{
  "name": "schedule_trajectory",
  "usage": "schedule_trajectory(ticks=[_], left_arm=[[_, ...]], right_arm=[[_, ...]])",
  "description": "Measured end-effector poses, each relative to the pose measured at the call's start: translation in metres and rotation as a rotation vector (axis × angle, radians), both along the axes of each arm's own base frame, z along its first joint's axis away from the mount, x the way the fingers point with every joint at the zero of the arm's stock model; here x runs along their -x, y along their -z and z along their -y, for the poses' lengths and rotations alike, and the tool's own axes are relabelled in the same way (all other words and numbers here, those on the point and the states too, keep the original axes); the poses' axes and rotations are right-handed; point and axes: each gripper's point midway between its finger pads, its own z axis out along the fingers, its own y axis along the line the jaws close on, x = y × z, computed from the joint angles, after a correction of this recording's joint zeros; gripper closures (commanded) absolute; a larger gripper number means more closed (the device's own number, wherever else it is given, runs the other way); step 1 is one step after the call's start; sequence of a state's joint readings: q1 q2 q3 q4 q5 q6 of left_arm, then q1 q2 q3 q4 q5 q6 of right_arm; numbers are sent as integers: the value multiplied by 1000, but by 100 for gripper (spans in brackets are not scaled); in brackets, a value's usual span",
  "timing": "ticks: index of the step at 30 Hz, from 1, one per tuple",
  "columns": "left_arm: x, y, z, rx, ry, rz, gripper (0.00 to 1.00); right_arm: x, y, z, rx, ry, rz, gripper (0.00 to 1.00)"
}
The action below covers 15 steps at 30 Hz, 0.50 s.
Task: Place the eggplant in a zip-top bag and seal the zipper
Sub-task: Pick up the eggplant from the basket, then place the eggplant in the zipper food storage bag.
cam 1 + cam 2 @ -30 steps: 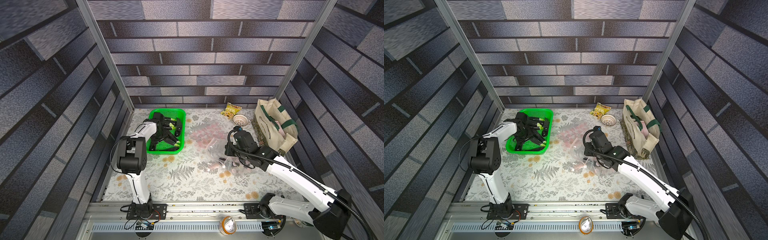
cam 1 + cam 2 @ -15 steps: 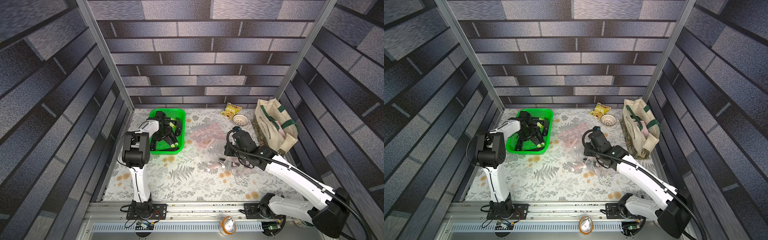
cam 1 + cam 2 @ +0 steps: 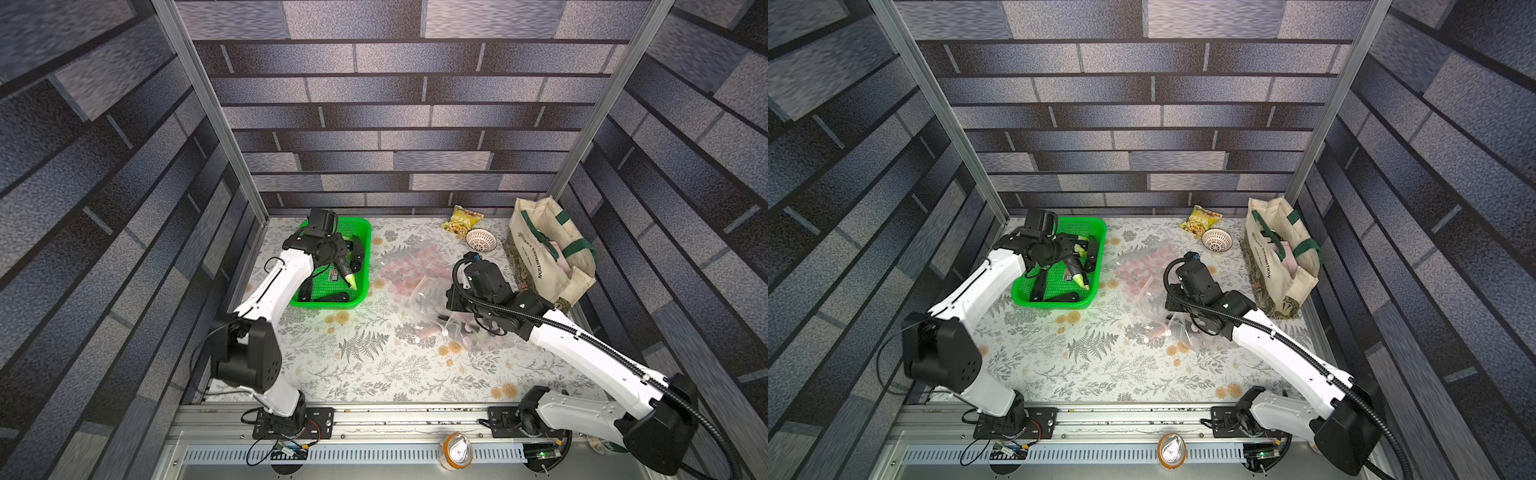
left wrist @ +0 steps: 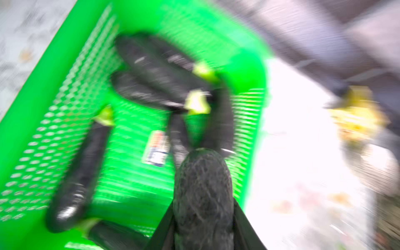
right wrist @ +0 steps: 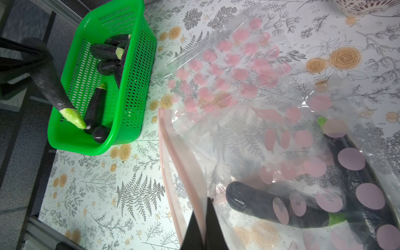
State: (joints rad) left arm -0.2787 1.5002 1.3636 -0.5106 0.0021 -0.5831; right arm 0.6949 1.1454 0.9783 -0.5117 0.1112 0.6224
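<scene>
The left wrist view is all smear: the green basket [image 4: 138,28], the loose eggplants [image 4: 80,173] in it, a sticker [image 4: 157,149] I cannot read. The gripped eggplant [image 4: 203,194] and left fingers [image 4: 244,236] run off the edge. The right fingers [image 5: 212,231] are cropped too, and hidden under the wrist in both top views. Pink dots on the bag [image 5: 238,134] veil the bagged eggplants [image 5: 255,201]; the bowl [image 5: 368,5] is cut off.

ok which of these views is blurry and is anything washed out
Left wrist view: heavy motion blur smears the green basket and its contents, only the held eggplant looks sharp, and the table beyond is blown out white. Right wrist view: sharp, with mild sheen on the zip-top bag. Both top views: sharp, evenly lit.
</scene>
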Motion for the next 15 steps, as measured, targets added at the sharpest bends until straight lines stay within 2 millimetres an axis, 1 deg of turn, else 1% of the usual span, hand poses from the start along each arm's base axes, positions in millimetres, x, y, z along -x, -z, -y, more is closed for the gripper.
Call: schedule_trajectory(ticks=[2,3,4,5,6,8,11,15], left_arm=[[22,-39,39,62,97,142,67],[34,-49,58,93,143,187,67],[46,-54,77,121,191,222,67],[57,-55,94,151,230,248,66],[64,-53,106,167,253,262,66],[76,-41,132,197,297,281,66],[89,-24,160,204,335,300,64],[94,-27,185,242,345,367,63]], right_arm=[[1,-6,-2,-33,-2,4,100],[3,-9,-3,-48,-5,7,100],[4,-13,-4,-63,-7,11,100],[4,-16,-5,-76,-9,14,100],[5,-18,-5,-86,-10,17,100],[7,-22,-6,-103,-13,19,100],[9,-25,-7,-123,-13,14,100],[10,-28,-10,-154,-14,5,100]])
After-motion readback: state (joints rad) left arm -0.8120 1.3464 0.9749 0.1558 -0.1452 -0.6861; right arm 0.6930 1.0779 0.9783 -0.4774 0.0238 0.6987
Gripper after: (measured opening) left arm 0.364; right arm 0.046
